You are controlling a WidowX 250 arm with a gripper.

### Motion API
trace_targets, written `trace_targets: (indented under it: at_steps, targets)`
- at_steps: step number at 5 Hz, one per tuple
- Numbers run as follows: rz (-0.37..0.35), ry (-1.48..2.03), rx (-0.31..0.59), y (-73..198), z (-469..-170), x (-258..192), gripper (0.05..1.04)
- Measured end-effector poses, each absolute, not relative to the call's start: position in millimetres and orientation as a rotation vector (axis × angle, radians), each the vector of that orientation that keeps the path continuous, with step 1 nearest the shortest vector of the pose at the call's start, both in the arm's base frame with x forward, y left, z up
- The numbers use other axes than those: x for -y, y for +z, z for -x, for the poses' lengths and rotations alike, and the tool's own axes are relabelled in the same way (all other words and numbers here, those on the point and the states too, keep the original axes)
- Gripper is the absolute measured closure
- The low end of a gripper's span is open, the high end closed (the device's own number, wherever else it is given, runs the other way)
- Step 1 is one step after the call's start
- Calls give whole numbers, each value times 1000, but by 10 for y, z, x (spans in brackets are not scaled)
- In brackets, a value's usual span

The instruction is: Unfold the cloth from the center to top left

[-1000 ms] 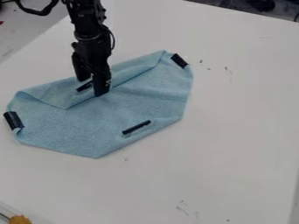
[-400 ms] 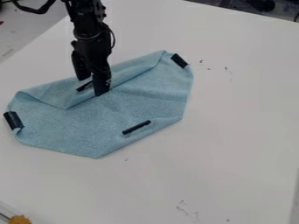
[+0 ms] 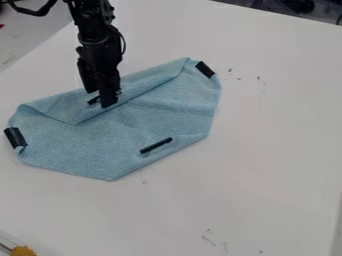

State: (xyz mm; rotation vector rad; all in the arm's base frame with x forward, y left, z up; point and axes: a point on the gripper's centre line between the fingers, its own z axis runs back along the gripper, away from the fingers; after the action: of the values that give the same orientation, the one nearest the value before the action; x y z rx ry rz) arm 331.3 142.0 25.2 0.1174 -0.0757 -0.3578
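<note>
Table (image 3: 267, 165): white and flat, so the cloth can lie spread with nothing propping it.
Cloth (image 3: 160, 117): light blue, on the left and middle of the table, its corners turned in. It is presumably folded this way so that one corner can be opened at a time.
Flap (image 3: 60, 106): the upper-left fold, lying inward over the cloth. This is likely the part to unfold, since the task runs from the center to the top left.
Strips: dark ones at the right fold (image 3: 205, 69), the left fold (image 3: 15, 137) and the lower fold (image 3: 156, 145), perhaps to mark where to grasp. Another (image 3: 93, 100) is on the flap, beside the gripper.
Gripper (image 3: 105, 101): low over the flap's inner edge, apparently placed to take that edge. I cannot tell whether it is clenched on cloth or released.
Next: secure the flap, then lift it outward toward the top left; a shallow pinch could slip, a deep one could drag the layer beneath.
</note>
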Motion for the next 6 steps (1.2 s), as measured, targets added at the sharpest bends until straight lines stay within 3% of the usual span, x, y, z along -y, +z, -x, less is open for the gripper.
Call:
trace_targets:
  at_steps: [1, 3, 4, 5, 6]
  targets:
    - [-105, -351, 86, 215, -3316, -1440, 664]
    - [-65, -345, 88, 93, -3323, -1470, 665]
    - [-62, -354, 92, 89, -3335, -1478, 880]
    - [-87, -368, 56, 111, -3318, -1475, 987]
    - [-112, -385, 33, 213, -3327, -1402, 1013]
